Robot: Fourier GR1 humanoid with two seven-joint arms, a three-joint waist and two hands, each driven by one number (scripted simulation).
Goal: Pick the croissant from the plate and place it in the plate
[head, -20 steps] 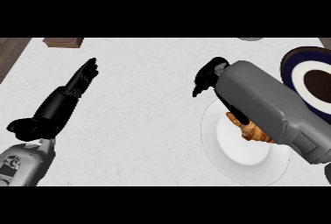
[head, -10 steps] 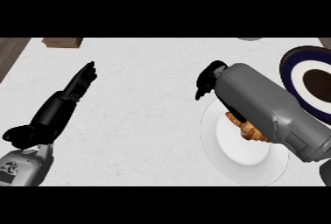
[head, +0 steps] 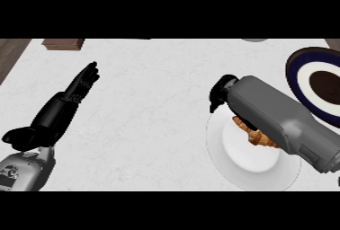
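Where flaky croissant (head: 257,134) rests: glossy round plate (head: 247,158).

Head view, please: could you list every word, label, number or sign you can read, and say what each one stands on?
None can be read.
The white plate, the croissant and the dark-rimmed plate bear no writing.
The right forearm and both black hands, left hand and right hand, show no marks.
The counter has only faint veining.
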